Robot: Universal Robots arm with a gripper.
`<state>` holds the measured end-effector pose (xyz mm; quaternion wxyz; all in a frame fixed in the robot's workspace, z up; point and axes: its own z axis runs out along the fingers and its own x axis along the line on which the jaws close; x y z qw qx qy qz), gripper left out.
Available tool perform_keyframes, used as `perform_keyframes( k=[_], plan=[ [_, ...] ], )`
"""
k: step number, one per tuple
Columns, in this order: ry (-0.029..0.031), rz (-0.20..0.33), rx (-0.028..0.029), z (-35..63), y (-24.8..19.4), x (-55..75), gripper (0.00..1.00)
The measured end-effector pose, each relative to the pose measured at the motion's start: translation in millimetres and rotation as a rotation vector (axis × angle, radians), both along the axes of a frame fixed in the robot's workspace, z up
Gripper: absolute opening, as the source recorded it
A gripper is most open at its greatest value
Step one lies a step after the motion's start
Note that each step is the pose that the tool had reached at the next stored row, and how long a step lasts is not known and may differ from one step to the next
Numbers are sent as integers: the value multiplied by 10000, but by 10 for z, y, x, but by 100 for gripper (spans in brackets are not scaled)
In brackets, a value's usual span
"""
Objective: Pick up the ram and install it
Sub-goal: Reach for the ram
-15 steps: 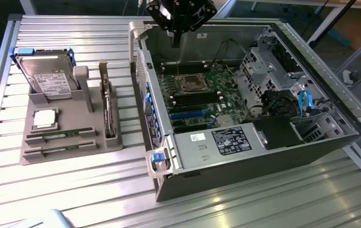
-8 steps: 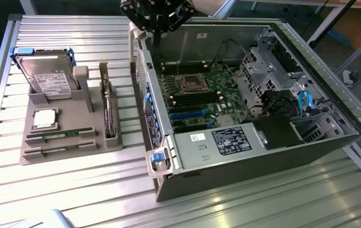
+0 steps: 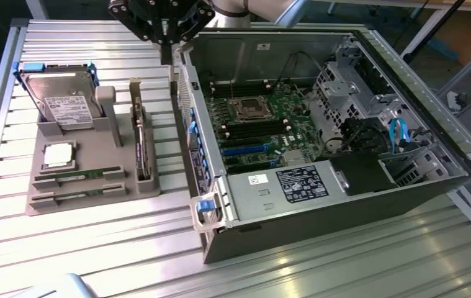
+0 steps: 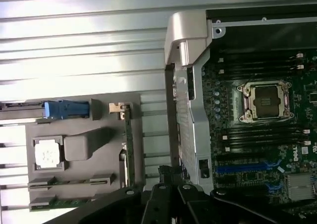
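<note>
Two green ram sticks (image 3: 78,176) (image 3: 76,194) lie side by side in slots of a grey holder (image 3: 94,146) on the exterior view's left. In the wrist view they show as ram sticks (image 4: 74,181) (image 4: 69,202). My gripper (image 3: 167,53) hangs high above the table, over the gap between the holder and the open computer case (image 3: 318,205). It is shut with nothing in it, well apart from both sticks. In the wrist view the gripper (image 4: 167,177) sits over the case's near wall. Black memory slots (image 3: 256,131) flank the processor socket (image 3: 250,110) on the motherboard.
The holder also carries an upright hard drive (image 3: 61,99), a square silver processor chip (image 3: 58,155) and a tall dark expansion card (image 3: 140,143) on edge. The case's metal wall (image 4: 190,110) rises beside the holder. Cables and a drive cage (image 3: 384,143) crowd the case's far end.
</note>
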<state>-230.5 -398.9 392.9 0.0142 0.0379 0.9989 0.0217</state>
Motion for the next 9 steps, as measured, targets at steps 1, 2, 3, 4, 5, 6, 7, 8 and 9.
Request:
perform_keyframes(
  k=[1, 2, 3, 4, 5, 6, 7, 8, 9],
  plan=[
    [0, 2, 0, 0, 0, -62, 10],
    [-2, 1, 0, -1, 0, -113, 10],
    [-3, -1, 0, -2, 0, -171, 10],
    [-4, 2, -1, -2, 0, -272, 10],
    [-4, 1, 0, -2, 0, -309, 10],
    [-5, 0, 0, -3, 0, -376, 10],
    [-7, 1, 2, -5, 0, -481, 10],
    [-7, 1, 3, -6, 0, -554, 10],
    [-9, -1, 4, -7, 0, -601, 10]
  ],
)
